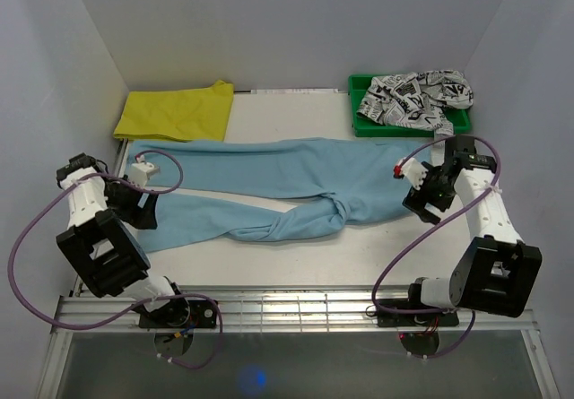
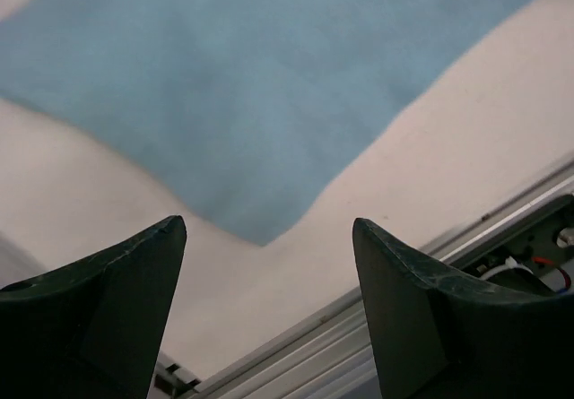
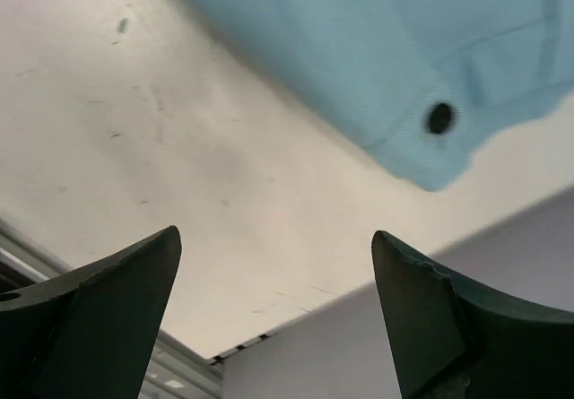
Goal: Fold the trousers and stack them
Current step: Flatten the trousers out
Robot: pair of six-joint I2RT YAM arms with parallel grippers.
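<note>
The light blue trousers (image 1: 278, 184) lie spread across the middle of the table, legs toward the left and waist toward the right, with the near leg twisted at the crotch. My left gripper (image 1: 143, 209) hovers open at the leg ends. In the left wrist view a leg-hem corner of the trousers (image 2: 260, 103) lies just beyond the left gripper (image 2: 266, 224), which holds nothing. My right gripper (image 1: 424, 197) stands open beside the waist. In the right wrist view the waistband corner of the trousers (image 3: 430, 76), with its dark button, lies past the empty right gripper (image 3: 276, 235).
A folded yellow garment (image 1: 175, 112) lies at the back left. A green tray (image 1: 359, 123) at the back right holds a crumpled black-on-white printed garment (image 1: 414, 99). White walls enclose the table on three sides. A metal rail (image 1: 296, 309) runs along the near edge.
</note>
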